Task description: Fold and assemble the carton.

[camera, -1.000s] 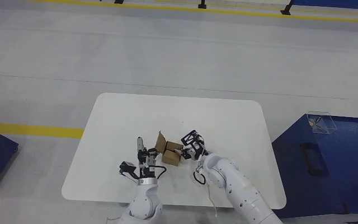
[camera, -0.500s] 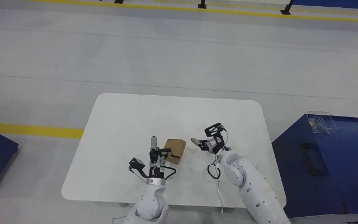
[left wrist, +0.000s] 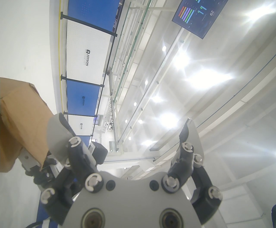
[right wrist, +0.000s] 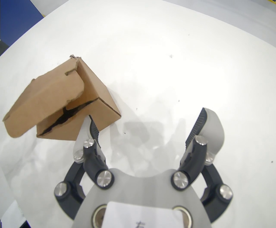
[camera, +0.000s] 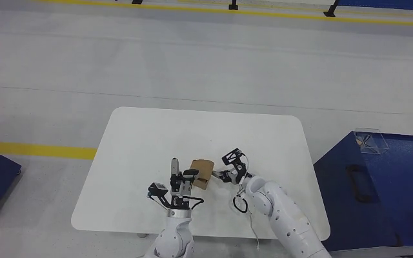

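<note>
Print first: your left wrist view looks up at blue-and-white wall panels (left wrist: 86, 64) with small logos and a hanging screen (left wrist: 200, 15) of coloured bars. Since half a second ago your right gripper (right wrist: 148, 121) slid back in toward the carton (right wrist: 62, 101). It's spread wide, one finger right at the box's corner, maybe touching, hard to say. Left gripper (left wrist: 124, 125) is wide too, holding nothing, carton just beside one finger. The box sits on the white table (camera: 258, 129), flaps folded over, with grey floor and a yellow line (camera: 45, 150) around.
</note>
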